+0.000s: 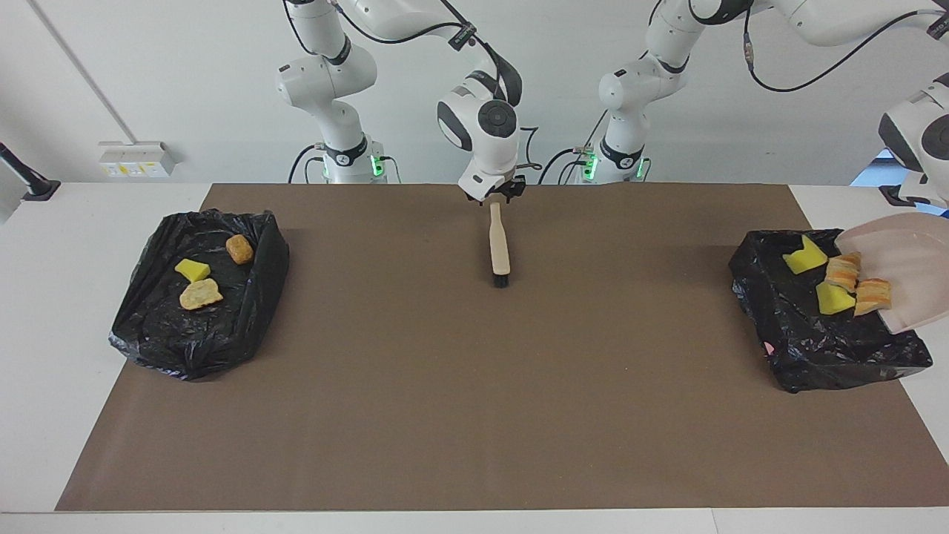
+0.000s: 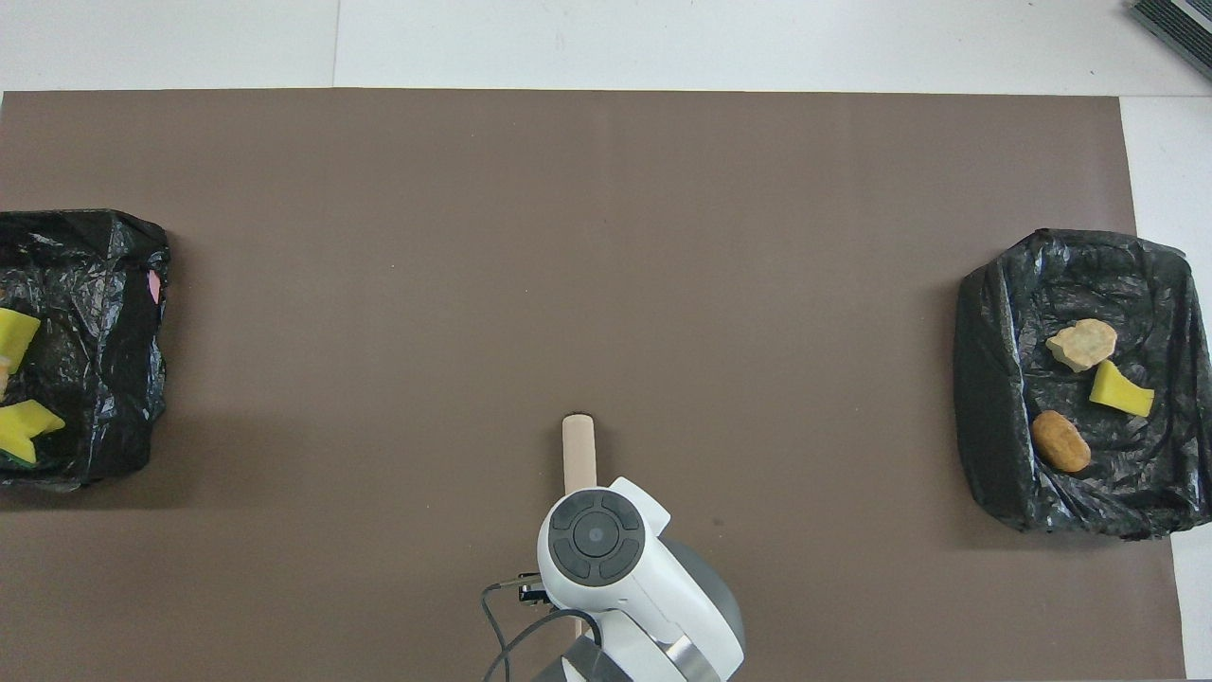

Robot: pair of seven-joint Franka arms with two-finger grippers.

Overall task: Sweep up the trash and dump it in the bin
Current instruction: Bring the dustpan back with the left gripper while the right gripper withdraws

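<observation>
The right gripper (image 1: 495, 194) hung just over the handle end of the brush (image 1: 500, 245), its fingers spread and holding nothing. The brush lay flat on the brown mat (image 1: 474, 408) that covered the worktop (image 1: 44, 297), bristles pointing away from the robots, midway between the 2 bins.

The left arm's wrist (image 1: 919, 137) was over its own end of the worktop. The left gripper itself lay outside both views, its fingers pinched together on the handle of the beige dustpan (image 1: 916, 259). The pan hung tilted over the bag-lined bin (image 1: 815, 348) at that end, lip down.

The trash was split between the bins. In this bin we saw 2 yellow-green sponge chunks (image 1: 804, 256) (image 1: 834, 298) on the black liner, and 2 bread-like pieces (image 1: 844, 271) (image 1: 873, 294) at the pan's lip; we could not tell whether those 2 rested on the pan or on the liner. In the second bin (image 1: 185, 341), at the right arm's end, lay 1 brown nugget (image 1: 239, 249), 1 sponge chunk (image 1: 192, 270) and 1 tan piece (image 1: 200, 295).
</observation>
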